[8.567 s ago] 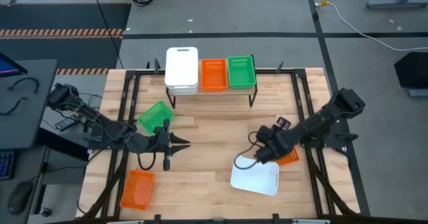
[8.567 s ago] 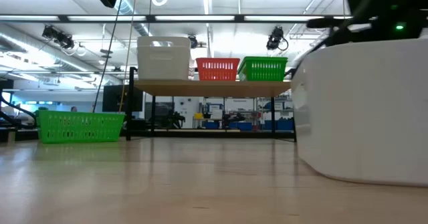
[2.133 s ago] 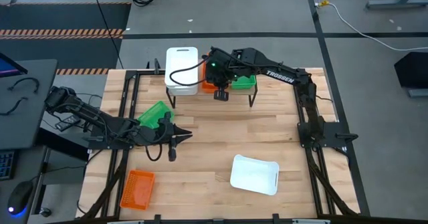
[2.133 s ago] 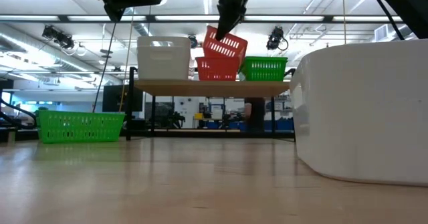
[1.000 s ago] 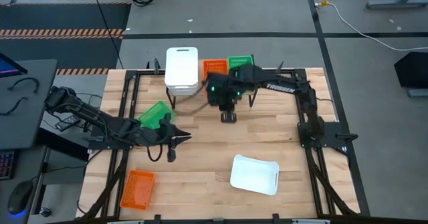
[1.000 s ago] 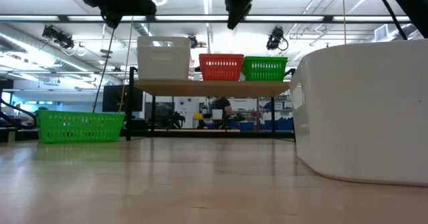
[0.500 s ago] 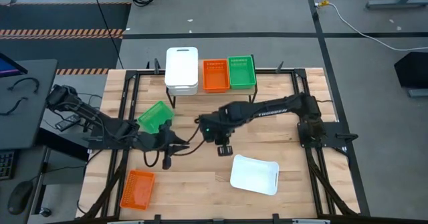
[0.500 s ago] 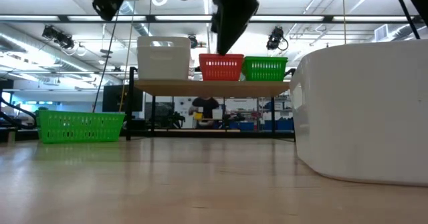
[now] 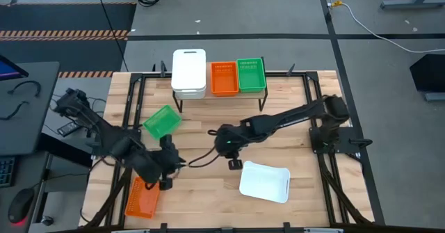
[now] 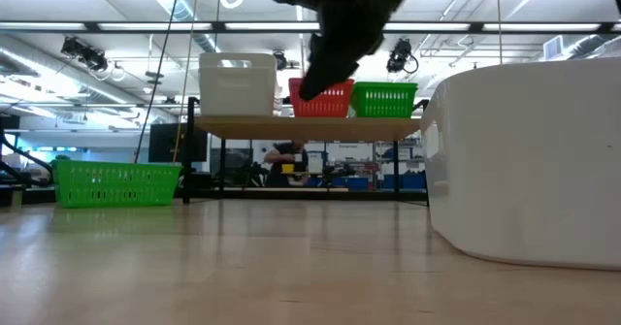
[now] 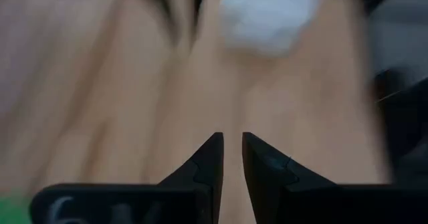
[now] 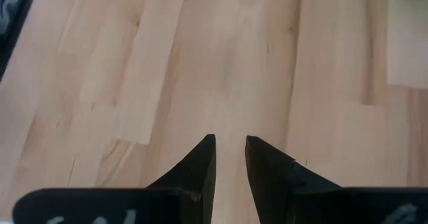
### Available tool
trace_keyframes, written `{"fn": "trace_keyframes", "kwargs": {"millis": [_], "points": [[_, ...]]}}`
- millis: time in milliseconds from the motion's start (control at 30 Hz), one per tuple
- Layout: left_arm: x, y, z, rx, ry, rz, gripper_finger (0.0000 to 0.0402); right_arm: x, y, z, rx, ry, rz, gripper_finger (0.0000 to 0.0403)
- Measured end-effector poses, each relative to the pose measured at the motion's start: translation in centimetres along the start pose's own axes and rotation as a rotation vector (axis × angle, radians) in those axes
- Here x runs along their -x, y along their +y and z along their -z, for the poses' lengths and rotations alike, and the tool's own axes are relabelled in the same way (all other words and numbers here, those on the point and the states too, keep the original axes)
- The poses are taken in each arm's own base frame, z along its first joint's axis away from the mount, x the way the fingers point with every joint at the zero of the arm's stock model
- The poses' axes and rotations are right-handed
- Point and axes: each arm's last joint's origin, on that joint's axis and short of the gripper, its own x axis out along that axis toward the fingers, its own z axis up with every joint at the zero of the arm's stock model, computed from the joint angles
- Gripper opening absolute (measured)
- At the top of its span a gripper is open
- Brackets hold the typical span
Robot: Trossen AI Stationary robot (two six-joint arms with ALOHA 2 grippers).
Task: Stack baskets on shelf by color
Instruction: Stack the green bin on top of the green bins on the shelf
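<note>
Orange plastic marks the leftmost item: a loose orange basket (image 9: 142, 196) lies flat near the front left corner of the wooden surface (image 9: 208, 191). The left gripper (image 9: 167, 182) sits just beside that basket's right edge, over bare wood; in the left wrist view its fingers (image 11: 208, 164) stand a narrow gap apart with nothing between them. Behind it, a loose green basket (image 9: 162, 121) rests on the surface, turned at an angle, well apart from the orange one. The shelf (image 9: 217, 94) stands along the far edge of the surface and carries, in order, a white basket stack (image 9: 189, 73), an orange basket stack (image 9: 222, 78) and a green basket on the shelf (image 9: 251, 74), set close side by side; the low view shows all three upright on the plank. The right arm reaches from its base at the right edge towards the middle of the surface, and the right gripper (image 9: 235, 164) hangs over bare wood just beside the left corner of a loose white basket (image 9: 265, 181). In the right wrist view its fingers (image 12: 203, 162) are slightly parted and hold nothing, with only wood planks beneath. The loose white basket lies flat, right of centre near the front, and fills the right side of the low view.
</note>
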Motion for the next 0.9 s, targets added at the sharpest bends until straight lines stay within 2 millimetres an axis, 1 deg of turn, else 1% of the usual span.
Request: {"fn": "trace_keyframes", "kwargs": {"millis": [67,133,200,300,400,467,600,700,800,900], "points": [[-0.6,0.5,0.2,0.000,0.133,-0.126,0.0064,0.4,0.0,1.2,-0.021,-0.027,0.000,0.0087],[-1.1,1.8,0.8,0.019,0.295,-0.281,0.0064,1.4,0.0,2.4,-0.033,-0.054,0.002,0.0087],[-1.6,3.0,1.5,0.049,0.454,-0.365,0.0064,2.6,0.5,3.5,-0.030,-0.068,0.014,0.0087],[-2.2,4.4,2.3,0.093,0.636,-0.342,0.0064,4.4,1.2,5.7,-0.020,-0.079,0.073,0.0087],[-2.8,5.2,2.7,0.053,0.714,-0.308,0.0064,6.3,1.7,7.4,-0.009,-0.158,0.112,0.0087],[-3.0,5.6,2.8,0.026,0.737,-0.300,0.0064,7.2,1.9,8.7,-0.011,-0.226,0.106,0.0087],[-3.4,6.4,2.8,-0.051,0.773,-0.270,0.0071,7.8,2.1,11.2,-0.021,-0.350,0.071,0.0087],[-3.7,7.4,3.2,-0.070,0.845,-0.269,0.0089,7.9,2.0,12.9,-0.053,-0.410,0.058,0.0087],[-4.4,8.4,3.9,-0.035,0.913,-0.248,0.0117,8.0,1.9,13.8,-0.071,-0.420,0.058,0.0087],[-4.7,9.2,4.7,-0.042,0.972,-0.237,0.0147,8.1,1.8,14.1,-0.065,-0.405,0.061,0.0087]]}}
